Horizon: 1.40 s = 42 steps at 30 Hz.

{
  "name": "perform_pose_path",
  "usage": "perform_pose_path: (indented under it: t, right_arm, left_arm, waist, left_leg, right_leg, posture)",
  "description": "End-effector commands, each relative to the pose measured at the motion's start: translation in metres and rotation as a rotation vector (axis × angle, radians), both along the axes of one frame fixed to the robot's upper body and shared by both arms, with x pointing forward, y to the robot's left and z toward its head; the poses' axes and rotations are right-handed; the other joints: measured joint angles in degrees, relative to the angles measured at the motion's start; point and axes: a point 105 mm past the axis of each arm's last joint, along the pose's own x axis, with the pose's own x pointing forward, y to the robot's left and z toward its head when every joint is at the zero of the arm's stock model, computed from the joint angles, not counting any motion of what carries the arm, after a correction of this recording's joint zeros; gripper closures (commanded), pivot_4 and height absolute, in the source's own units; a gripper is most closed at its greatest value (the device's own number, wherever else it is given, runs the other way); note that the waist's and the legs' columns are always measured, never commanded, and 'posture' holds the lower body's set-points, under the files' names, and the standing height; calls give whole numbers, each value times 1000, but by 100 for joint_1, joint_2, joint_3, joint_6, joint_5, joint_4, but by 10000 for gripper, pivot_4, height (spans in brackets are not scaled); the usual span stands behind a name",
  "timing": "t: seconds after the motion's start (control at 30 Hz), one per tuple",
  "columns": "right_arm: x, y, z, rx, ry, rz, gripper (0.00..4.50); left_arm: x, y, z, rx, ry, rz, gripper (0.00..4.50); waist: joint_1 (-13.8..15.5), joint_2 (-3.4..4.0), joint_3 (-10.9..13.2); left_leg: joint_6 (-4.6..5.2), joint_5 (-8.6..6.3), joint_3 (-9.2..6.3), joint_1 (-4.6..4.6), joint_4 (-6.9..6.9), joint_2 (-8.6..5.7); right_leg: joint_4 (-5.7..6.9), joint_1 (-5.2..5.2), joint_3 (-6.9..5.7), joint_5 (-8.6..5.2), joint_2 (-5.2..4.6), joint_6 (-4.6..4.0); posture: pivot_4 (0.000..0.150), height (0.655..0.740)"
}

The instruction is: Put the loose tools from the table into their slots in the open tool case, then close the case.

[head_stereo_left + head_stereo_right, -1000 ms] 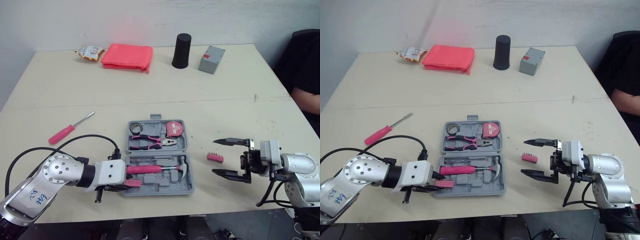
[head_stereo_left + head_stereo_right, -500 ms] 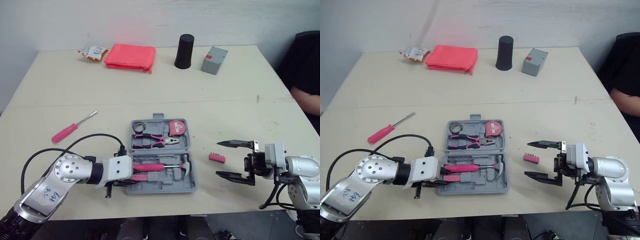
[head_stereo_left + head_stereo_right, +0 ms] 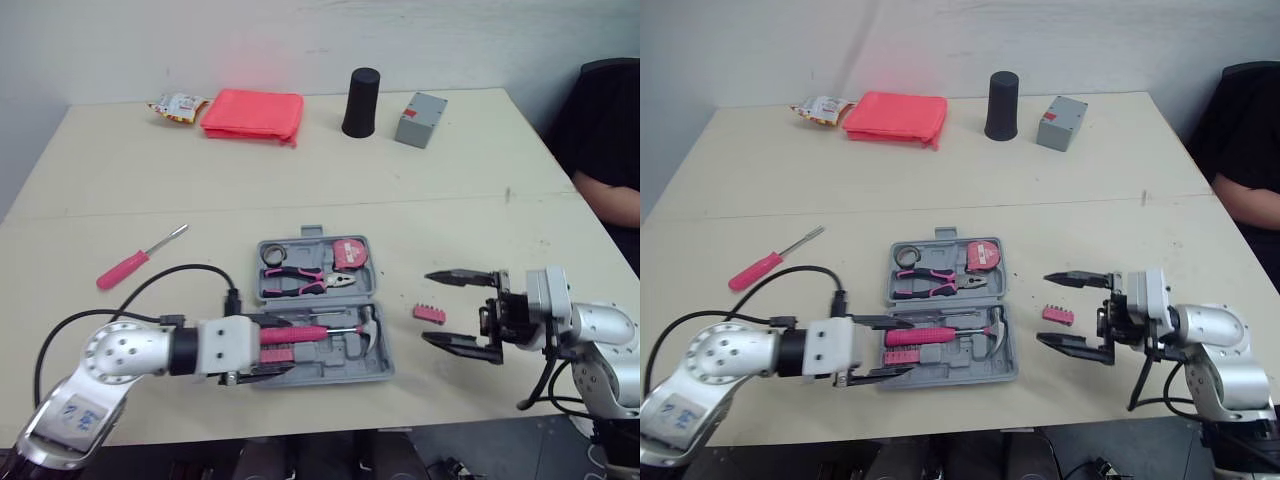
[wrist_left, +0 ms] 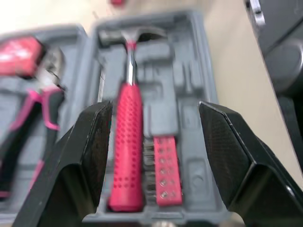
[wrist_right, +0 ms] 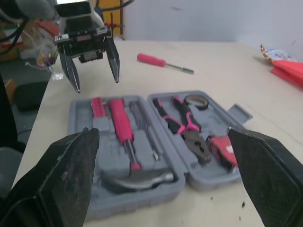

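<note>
Grey tool case, pink dotted hammer handle, pink screwdriver, black hands.

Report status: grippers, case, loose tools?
Left gripper open, over hammer in open case. Right gripper open beside pink bit strip on table. Screwdriver loose, left of case.

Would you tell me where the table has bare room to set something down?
Bare: the wide band between the tool case and the back row of red pouch, black cup and grey box. Crowded: around the case, with the left gripper at its near half and the right gripper near the pink bit strip.
</note>
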Motion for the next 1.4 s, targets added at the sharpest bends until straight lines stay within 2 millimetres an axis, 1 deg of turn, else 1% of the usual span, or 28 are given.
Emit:
perform_pose_path:
  t: [0.03, 0.07, 0.1, 0.13, 0.17, 0.2, 0.23, 0.27, 0.37, 0.5, 0.67, 0.73, 0.77, 0.8, 0.83, 0.87, 0.93, 1.0, 1.07, 1.13, 1.17, 1.2, 1.23, 1.27, 1.3, 1.33, 1.37, 1.4]
  right_arm:
    - [0, -1, 1, 2, 3, -3, 0]
    - [0, -2, 0, 3, 6, -10, 0]
    - [1, -3, -3, 0, 10, -12, 0]
    - [0, -4, -6, -5, 13, -11, 0]
    - [0, -5, -8, -8, 16, -11, 0]
    - [0, -6, -11, -11, 18, -12, 0]
    - [0, -7, -12, -15, 21, -11, 0]
    - [0, -7, -15, -20, 22, -7, 0]
    - [-2, -8, -18, -24, 24, -2, 0]
    - [-4, -12, -21, -14, 40, -22, 0]
    - [-11, -18, -29, -39, 47, -22, 0]
    - [-13, -20, -32, -42, 49, -26, 0]
    - [-14, -21, -34, -44, 50, -27, 0]
    - [-15, -22, -36, -46, 52, -29, 0]
    - [-15, -23, -37, -46, 53, -31, 0]
    - [-16, -24, -39, -45, 53, -32, 0]
    - [-16, -24, -42, -44, 52, -32, 0]
    - [-17, -25, -43, -43, 48, -34, 0]
    - [-17, -26, -43, -42, 44, -36, 0]
    - [-16, -28, -43, -48, 33, -48, 0]
    - [-11, -37, -40, -57, 23, -96, 0]
    - [-6, -48, -36, -64, -4, -154, 0]
    - [-3, -56, -33, -67, -22, -192, 0]
    - [-1, -66, -32, -75, -20, -232, 0]
    - [0, -76, -32, -85, -28, -271, 0]
    - [1, -86, -32, -91, -27, -311, 0]
    - [2, -93, -33, -95, -29, -338, 0]
    - [3, -108, -34, -109, -29, -401, 0]
  left_arm:
    - [-5, -2, 5, -78, -13, -47, 18081]
    - [-6, -3, 1, -60, -14, -66, 20967]
    - [-3, -4, -3, -77, 8, -49, 23775]
    - [3, -3, -8, -85, 24, -16, 27570]
    - [6, -2, -15, -81, 49, 3, 32645]
    - [8, -1, -22, -68, 68, 15, 35562]
    - [11, 0, -27, -51, 76, 22, 40686]
    - [12, 0, -31, -41, 92, 26, 44664]
    - [16, 1, -38, -18, 111, 47, 44664]
    - [11, 2, -48, 15, 187, 55, 44664]
    - [12, 7, -60, 107, 236, 91, 44664]
    - [10, 6, -63, 139, 264, 81, 44664]
    - [10, 9, -70, 171, 317, 113, 44664]
    - [9, 17, -83, 234, 386, 165, 44664]
    - [5, 21, -94, 293, 419, 162, 44664]
    - [6, 22, -103, 304, 433, 184, 44664]
    - [8, 19, -113, 289, 438, 195, 44664]
    - [9, 18, -116, 280, 428, 193, 44664]
    - [10, 18, -116, 282, 402, 180, 44664]
    - [13, 10, -107, 211, 348, 146, 44664]
    - [25, 2, -79, 57, 227, 135, 44664]
    - [35, 2, -50, -86, 103, 144, 44664]
    - [39, 5, -31, -176, 17, 155, 44664]
    - [41, 17, -18, -251, -25, 189, 44664]
    - [41, 31, -13, -287, -29, 242, 42310]
    - [40, 45, -10, -317, -23, 299, 39617]
    - [39, 55, -8, -337, -20, 336, 37245]
    - [40, 79, -4, -343, -31, 431, 32674]
  waist:
    - [66, -1, 1]
    - [82, -1, 1]
    - [92, -1, 1]
    - [96, -1, 1]
    - [108, 0, 0]
    - [112, -1, 0]
    - [110, -1, 0]
    - [108, -1, 0]
    - [103, -1, 1]
    - [99, 0, 0]
    - [99, 1, -1]
    - [100, 3, -2]
    - [100, 6, -4]
    - [99, 6, -4]
    - [99, 13, -15]
    - [100, 23, -31]
    - [103, 64, -76]
    - [119, 107, -102]
    - [159, 133, -111]
    - [166, 142, -123]
    - [164, 152, -129]
    - [160, 153, -128]
    - [153, 162, -122]
    - [149, 120, -91]
    - [146, 89, -73]
    - [132, 43, -66]
    - [126, 33, -65]
    - [115, 33, -65]
  left_leg:
    - [5, -1, -3, -4, 2, -6]
    - [12, -5, -3, -4, 7, -10]
    - [15, -7, -2, -6, 15, -11]
    - [21, -11, 1, -6, 19, -13]
    - [23, -12, 3, -5, 20, -14]
    - [27, -15, 5, -4, 22, -15]
    - [29, -17, 8, -4, 26, -14]
    - [29, -18, 8, -4, 26, -13]
    - [28, -19, 12, -5, 26, -11]
    - [27, -19, 13, -3, 26, -10]
    - [27, -20, 13, 1, 26, -9]
    - [26, -21, 13, 3, 26, -10]
    - [26, -21, 13, 3, 26, -9]
    - [25, -21, 13, 5, 26, -9]
    - [24, -22, 13, 4, 26, -8]
    - [24, -23, 13, 9, 25, -8]
    - [27, -27, 19, 20, 25, -10]
    - [41, -42, 22, 49, 25, -11]
    - [48, -88, 24, 107, 19, -11]
    - [44, -87, 16, 113, 18, -5]
    - [43, -85, 15, 113, 15, -4]
    - [42, -85, 16, 111, 14, -5]
    - [44, -84, 20, 104, 12, -8]
    - [43, -81, 20, 97, 12, -8]
    - [32, -72, 19, 76, 15, -5]
    - [13, -57, 17, 61, 15, 0]
    - [11, -24, 11, 19, 23, 7]
    - [12, -24, 10, 3, 28, 7]
  right_leg:
    - [-1, 1, -4, 0, -5, 0]
    - [0, 3, -3, 0, -10, 1]
    - [0, 4, -2, 2, -10, 3]
    - [-1, 6, -1, 5, -11, 8]
    - [-1, 6, -2, 5, -11, 10]
    - [-2, 8, -3, 7, -11, 13]
    - [-1, 6, -6, 7, -9, 13]
    - [0, 7, -8, 8, -8, 14]
    - [0, 3, -19, 8, -4, 15]
    - [1, 4, -19, 8, -6, 15]
    - [1, 8, -14, 8, -8, 15]
    - [2, 8, -11, 8, -8, 15]
    - [2, 8, -9, 8, -8, 15]
    - [2, 9, -8, 8, -7, 15]
    - [2, 8, -7, 8, -5, 15]
    - [1, 13, -6, 8, -4, 15]
    - [-2, 20, -6, 8, -5, 15]
    - [-16, 51, -4, 9, -9, 18]
    - [-22, 104, 12, 7, -15, 20]
    - [-22, 108, 20, 5, -14, 17]
    - [-22, 110, 20, 5, -15, 15]
    - [-22, 107, 23, 5, -16, 15]
    - [-20, 98, 25, 5, -18, 15]
    - [-17, 89, 25, 5, -18, 15]
    - [-6, 61, 22, 3, -17, 11]
    - [-2, 48, 19, 2, -15, 7]
    - [3, 13, 11, 1, -9, 3]
    - [3, 4, 6, 1, -7, 3]
  posture:
    - [1500, 7400]
    - [1500, 7400]
    - [1500, 7400]
    - [1500, 7400]
    - [1500, 7400]
    - [1500, 7400]
    - [1500, 7400]
    - [1500, 7400]
    - [1500, 7400]
    - [1500, 7400]
    - [1500, 7400]
    - [1500, 7400]
    - [1500, 7400]
    - [1500, 7400]
    - [1500, 7400]
    - [1500, 7400]
    - [1500, 7400]
    - [1500, 7400]
    - [1500, 7400]
    - [1500, 7400]
    - [1500, 7400]
    - [1500, 7400]
    - [1500, 7400]
    - [1500, 7400]
    - [1500, 7400]
    - [1500, 7400]
    - [1500, 7400]
    - [1500, 7400]
